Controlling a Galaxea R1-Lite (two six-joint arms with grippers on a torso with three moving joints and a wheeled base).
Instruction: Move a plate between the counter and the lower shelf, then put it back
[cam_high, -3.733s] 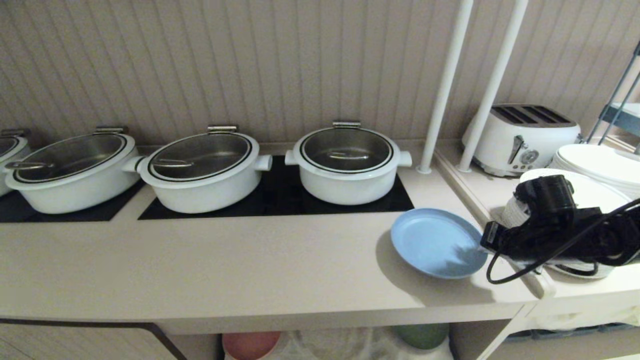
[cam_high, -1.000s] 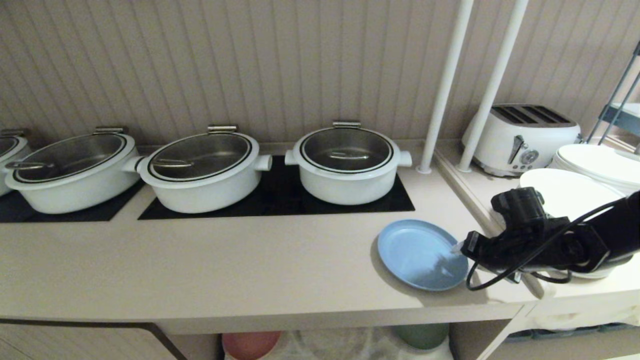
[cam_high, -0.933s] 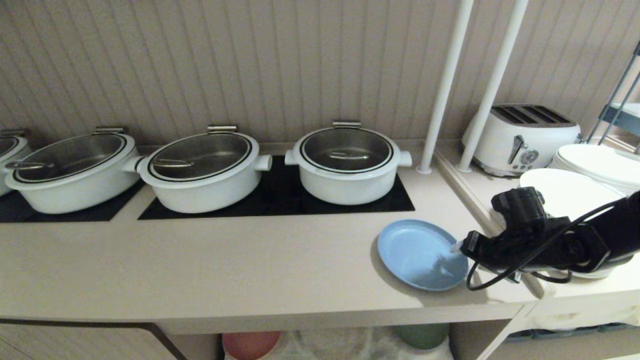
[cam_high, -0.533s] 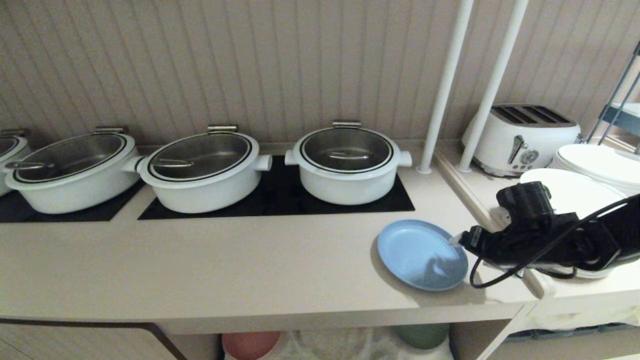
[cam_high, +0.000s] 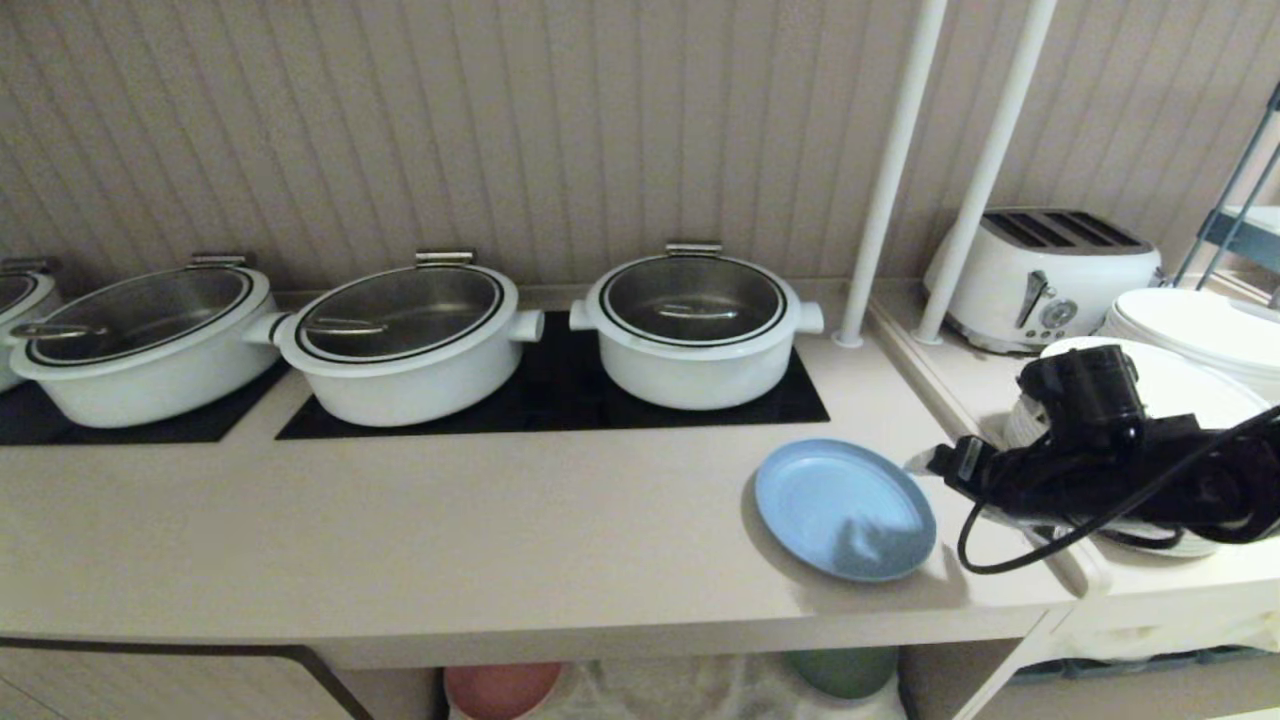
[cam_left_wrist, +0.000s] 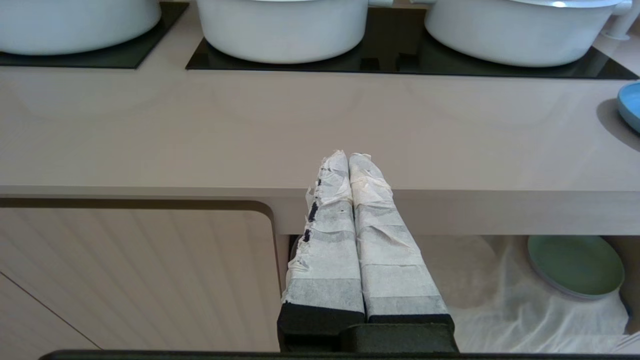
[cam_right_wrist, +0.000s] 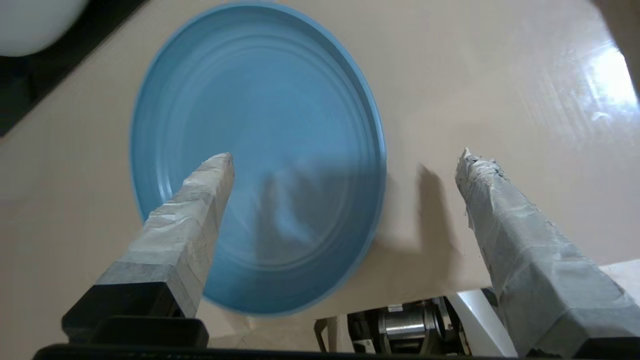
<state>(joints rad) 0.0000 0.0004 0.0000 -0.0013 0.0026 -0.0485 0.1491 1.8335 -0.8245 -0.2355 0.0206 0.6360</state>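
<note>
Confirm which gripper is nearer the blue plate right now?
Right. The right gripper hangs open just above the plate on the counter, at its right edge. The left gripper sits shut below the counter's front edge, well off to the plate's left.

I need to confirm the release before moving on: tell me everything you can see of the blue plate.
The plate is round, light blue, matte like plastic, with a low raised rim and faint concentric rings. It is empty and lies flat, face up, on the counter near its right front corner. Nothing grips it: the right end effector is open above its right edge, throwing a shadow on it.
</note>
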